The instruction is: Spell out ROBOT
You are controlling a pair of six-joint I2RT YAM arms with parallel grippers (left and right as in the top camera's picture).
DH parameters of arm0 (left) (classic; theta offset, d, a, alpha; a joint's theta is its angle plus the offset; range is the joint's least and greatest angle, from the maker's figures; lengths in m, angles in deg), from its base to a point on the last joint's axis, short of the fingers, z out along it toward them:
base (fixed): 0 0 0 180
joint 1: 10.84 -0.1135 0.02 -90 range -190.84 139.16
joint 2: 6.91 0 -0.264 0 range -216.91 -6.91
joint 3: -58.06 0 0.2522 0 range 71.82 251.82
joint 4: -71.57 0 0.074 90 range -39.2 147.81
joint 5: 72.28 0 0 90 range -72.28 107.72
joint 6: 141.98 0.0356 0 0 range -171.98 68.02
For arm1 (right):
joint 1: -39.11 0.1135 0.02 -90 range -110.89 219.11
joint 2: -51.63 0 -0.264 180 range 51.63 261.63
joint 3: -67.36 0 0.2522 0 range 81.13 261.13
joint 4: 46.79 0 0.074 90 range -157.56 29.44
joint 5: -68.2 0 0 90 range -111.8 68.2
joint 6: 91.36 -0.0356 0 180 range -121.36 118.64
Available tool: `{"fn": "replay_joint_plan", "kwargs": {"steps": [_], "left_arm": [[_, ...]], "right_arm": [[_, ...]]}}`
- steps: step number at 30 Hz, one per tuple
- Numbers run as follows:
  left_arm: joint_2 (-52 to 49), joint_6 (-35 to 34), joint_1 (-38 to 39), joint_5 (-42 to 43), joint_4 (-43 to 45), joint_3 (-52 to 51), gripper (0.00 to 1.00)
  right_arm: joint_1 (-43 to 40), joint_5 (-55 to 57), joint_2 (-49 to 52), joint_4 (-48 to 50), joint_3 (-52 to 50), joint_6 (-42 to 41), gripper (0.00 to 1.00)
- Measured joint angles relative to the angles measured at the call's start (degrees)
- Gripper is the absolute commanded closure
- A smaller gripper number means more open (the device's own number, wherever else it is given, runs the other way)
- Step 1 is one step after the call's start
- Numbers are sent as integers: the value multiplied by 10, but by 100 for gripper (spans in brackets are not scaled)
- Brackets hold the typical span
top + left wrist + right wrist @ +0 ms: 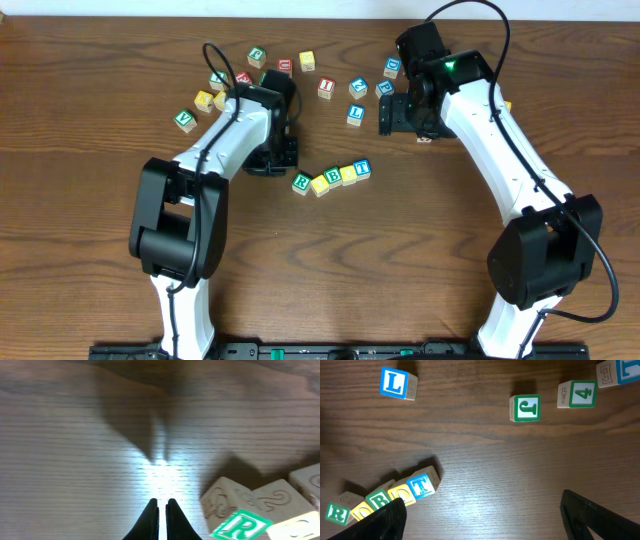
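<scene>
Letter row is sitting mid-counter and reading R-O-B-O-T in the overhead view, so the word is looking spelled. Blocks are touching, but the line is running slanted and slightly bowed. R block is ending the row on the left, T block on the right.

Risk: left jaws are hanging, apparently low, over the counter just beside the R end. A sideways sweep or slanted lift from there is likely clipping R. Each block is butting against the next, so one nudge could be shoving the whole chain and breaking the word. Trying to straighten the row is carrying the same risk, since pushing one end could be rotating blocks or opening gaps.

Right arm is hovering by the loose blocks, L block, J block and 4 block, all apart from the row. A low pass there could be knocking one toward the T end.

Left jaws are nearly closed, fingers showing only a thin slit, gripping nothing and touching nothing visible. Right jaws are spread wide, fingers sitting at the two bottom corners of the wrist view. They are empty, with bare wood between them, and touching no block.
</scene>
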State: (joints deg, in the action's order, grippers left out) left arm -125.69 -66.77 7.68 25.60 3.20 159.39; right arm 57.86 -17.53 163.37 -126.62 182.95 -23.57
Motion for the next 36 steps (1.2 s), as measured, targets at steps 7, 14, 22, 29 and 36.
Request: {"fn": "replay_joint_plan", "kwargs": {"steps": [7,14,22,29,36], "left_arm": [[0,48,15,28,-6,-3,92],[0,84,16,61,-11,-7,92],[0,91,28,74,-44,-7,92],[0,91,28,85,-37,-7,93],[0,84,28,88,-19,-7,92]], "right_arm": [[-14,0,0,5,0,7,7],[-33,0,0,8,0,10,7],[-49,0,0,8,0,19,7],[-49,-6,0,7,0,21,9],[-49,-27,0,10,-11,34,13]]}}
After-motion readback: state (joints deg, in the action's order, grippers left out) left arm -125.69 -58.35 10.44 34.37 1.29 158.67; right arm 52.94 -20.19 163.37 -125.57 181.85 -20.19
